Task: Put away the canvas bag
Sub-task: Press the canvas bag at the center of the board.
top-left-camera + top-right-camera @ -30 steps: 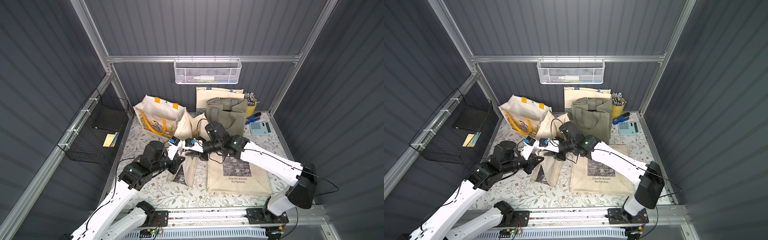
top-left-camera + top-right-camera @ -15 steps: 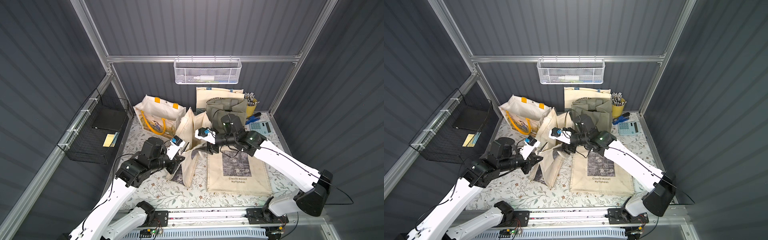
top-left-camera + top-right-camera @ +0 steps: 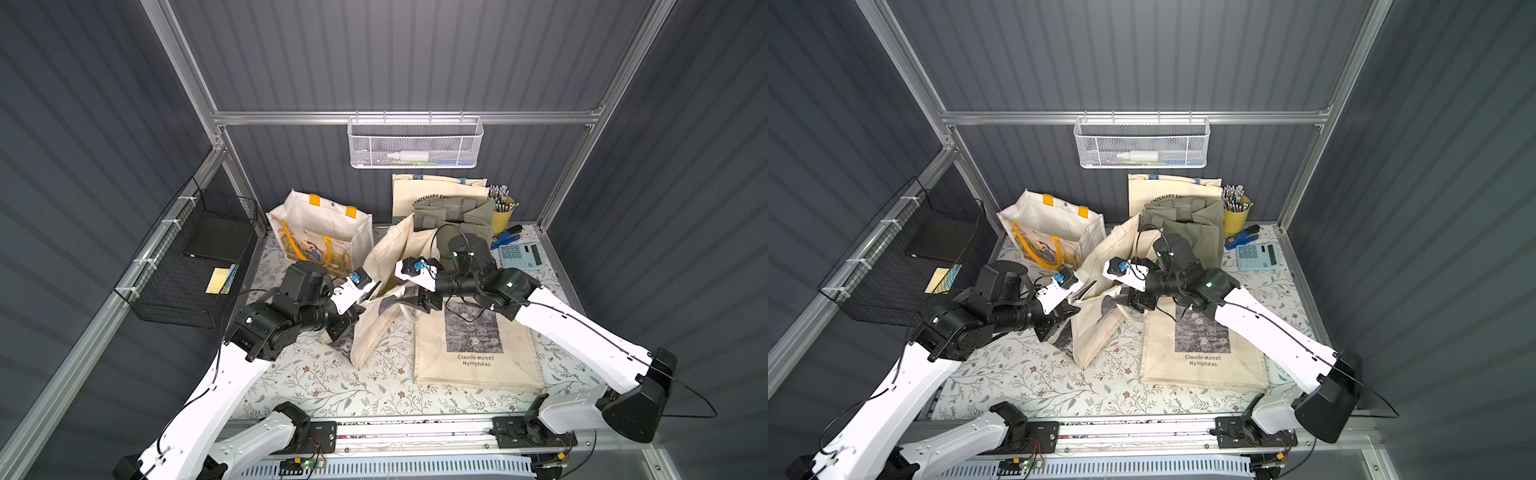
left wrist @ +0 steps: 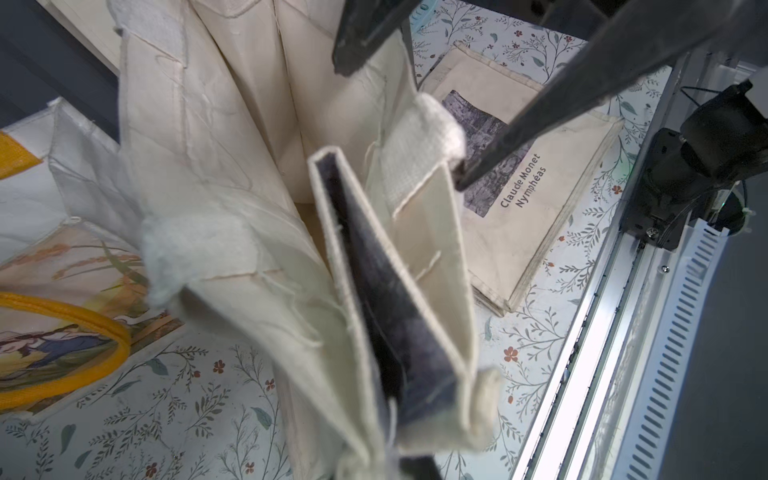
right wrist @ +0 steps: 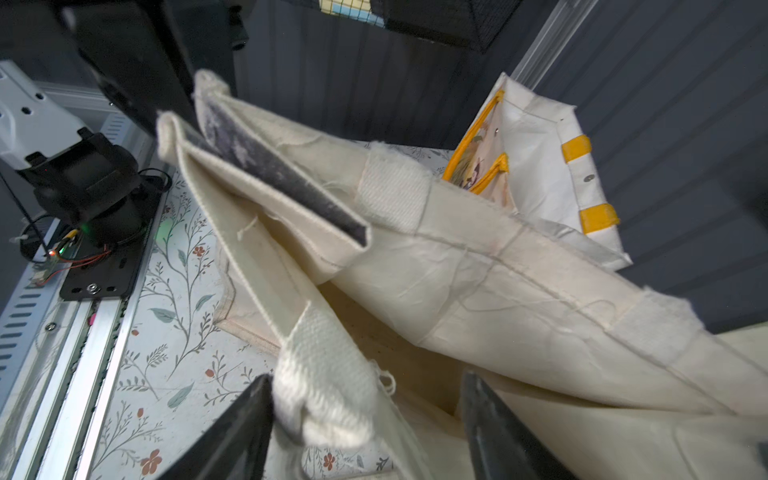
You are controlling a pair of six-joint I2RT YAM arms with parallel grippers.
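**Canvas bag upright at mid-table, pinched by one arm only**

The canvas bag (image 3: 380,316) stands on end in the middle of the table, mouth up and sagging open. It is between the two arms in both top views (image 3: 1096,328). It is cream, coarsely woven cloth with frayed seams, flat webbing straps and a dark grey print on one folded side panel.

The left gripper (image 3: 371,290) is clenched on the bag's left rim, where the cloth is creased into a narrow fold.

The right gripper (image 5: 365,382) sits at the right rim with its jaws wide apart and grasps nothing. One handle strap (image 5: 328,374) droops between the black fingers and brushes one of them.

The bag rests on a floral-printed table cover (image 3: 332,386). Just to its right lies a flat cream tote (image 3: 473,365) printed "Claude Monet Nymphéas". Behind it, to the far left, stands a white bag with yellow handles (image 3: 320,232), and to the far right a slumped olive bag (image 3: 453,214). A black wire basket (image 3: 174,291) hangs on the left wall.
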